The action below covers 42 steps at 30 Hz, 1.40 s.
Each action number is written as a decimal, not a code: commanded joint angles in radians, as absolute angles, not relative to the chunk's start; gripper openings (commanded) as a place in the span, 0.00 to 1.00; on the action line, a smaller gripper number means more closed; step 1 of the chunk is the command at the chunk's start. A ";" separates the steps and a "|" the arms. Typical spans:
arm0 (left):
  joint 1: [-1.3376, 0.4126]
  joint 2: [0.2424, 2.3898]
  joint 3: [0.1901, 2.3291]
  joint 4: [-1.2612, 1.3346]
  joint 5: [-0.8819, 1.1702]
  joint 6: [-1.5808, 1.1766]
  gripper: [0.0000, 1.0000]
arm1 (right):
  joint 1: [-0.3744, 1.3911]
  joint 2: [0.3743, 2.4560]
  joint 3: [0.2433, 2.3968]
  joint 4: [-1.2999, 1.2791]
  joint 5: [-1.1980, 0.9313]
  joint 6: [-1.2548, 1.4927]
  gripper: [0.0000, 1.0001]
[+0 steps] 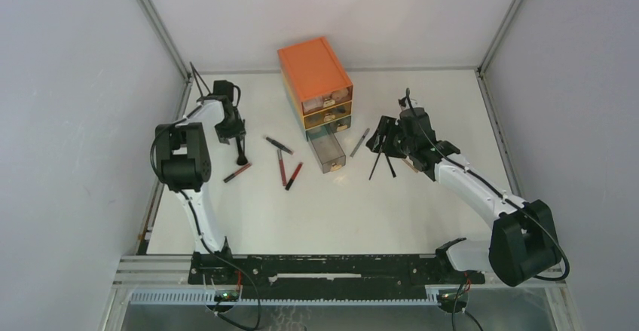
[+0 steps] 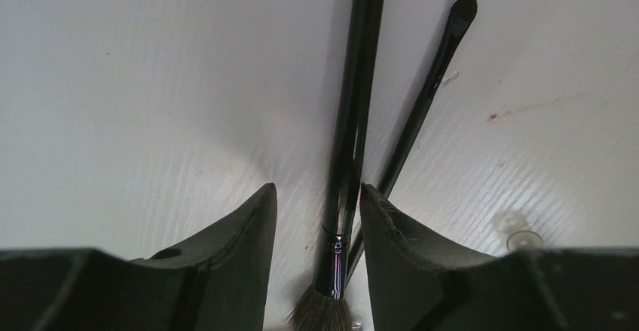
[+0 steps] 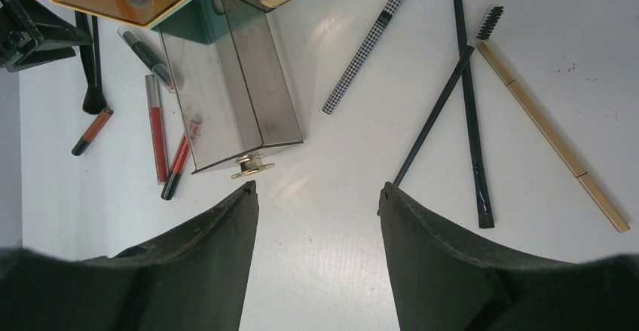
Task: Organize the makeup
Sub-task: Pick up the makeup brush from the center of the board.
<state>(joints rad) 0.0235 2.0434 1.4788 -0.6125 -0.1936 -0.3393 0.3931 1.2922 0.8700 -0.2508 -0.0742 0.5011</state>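
Thin glossy black makeup brush (image 2: 348,120), handle toward twelve o'clock, straddled but seemingly ungripped by half-open left gripper (image 2: 316,189) for pinching; right gripper (image 3: 318,188) wide, empty.

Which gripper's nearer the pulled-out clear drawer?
Right. The right gripper hovers just off the drawer at its handle end; the left gripper is farther, beyond the pencils, straddling a black brush.

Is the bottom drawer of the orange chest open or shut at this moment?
Open. The bottom drawer is pulled far out of the orange chest toward the arms; the two drawers above it sit pushed in.
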 commanded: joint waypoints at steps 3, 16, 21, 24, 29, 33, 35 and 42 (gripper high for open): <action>0.040 2.077 1.597 -0.677 -0.161 -0.320 0.45 | 0.389 1.252 0.858 -0.226 -0.082 0.508 0.67; 0.096 2.074 1.564 -0.672 -0.077 -0.335 0.33 | 0.389 1.202 0.839 -0.246 -0.057 0.522 0.67; 0.119 2.065 1.531 -0.659 -0.025 -0.345 0.30 | 0.389 1.187 0.827 -0.244 -0.058 0.530 0.67; 0.134 2.063 1.515 -0.654 0.003 -0.357 0.30 | 0.389 1.171 0.817 -0.244 -0.057 0.534 0.67; 0.137 2.062 1.508 -0.645 0.017 -0.369 0.29 | 0.390 1.150 0.798 -0.242 -0.053 0.533 0.67; 0.137 2.044 1.522 -0.637 0.040 -0.383 0.14 | 0.390 1.135 0.797 -0.255 -0.047 0.530 0.67; 0.137 2.008 1.529 -0.626 0.056 -0.394 0.09 | 0.390 1.125 0.796 -0.261 -0.040 0.526 0.67; 0.134 1.805 1.570 -0.635 0.139 -0.420 0.03 | 0.387 1.112 0.792 -0.261 -0.028 0.527 0.67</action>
